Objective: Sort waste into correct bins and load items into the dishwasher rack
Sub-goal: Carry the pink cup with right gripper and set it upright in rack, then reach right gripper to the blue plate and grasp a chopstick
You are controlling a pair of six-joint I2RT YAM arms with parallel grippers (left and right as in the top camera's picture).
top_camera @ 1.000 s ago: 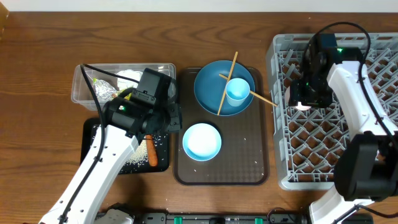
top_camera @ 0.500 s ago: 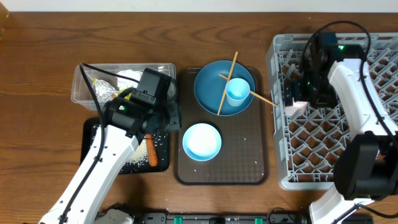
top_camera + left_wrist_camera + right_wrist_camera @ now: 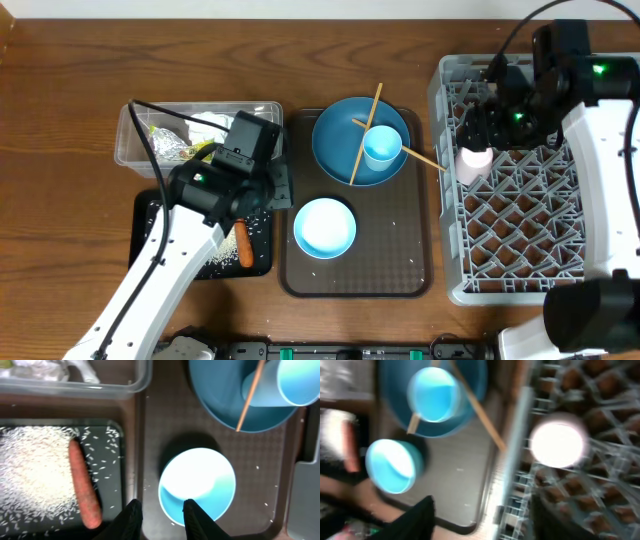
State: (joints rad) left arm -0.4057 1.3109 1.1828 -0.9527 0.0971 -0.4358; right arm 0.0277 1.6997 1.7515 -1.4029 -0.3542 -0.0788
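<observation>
Overhead: pink cup (image 3: 474, 163) in rack (image 3: 560, 262); right wrist: cup washed-out white.

Overhead straight down — both wrist views close, downward, sharing the pale blue bowl (image 3: 197, 485)

The table (image 3: 60, 120) is showing brown wood with a clear grain. The rack (image 3: 445, 250) on the right is looking like matt grey plastic. The tub (image 3: 125, 150) is showing clear, shiny plastic. The brown tray (image 3: 400, 270) is showing a fine rough texture, the plate (image 3: 335, 150) is shining smooth, and the chopsticks (image 3: 370, 118) are looking like bare wood.
</observation>
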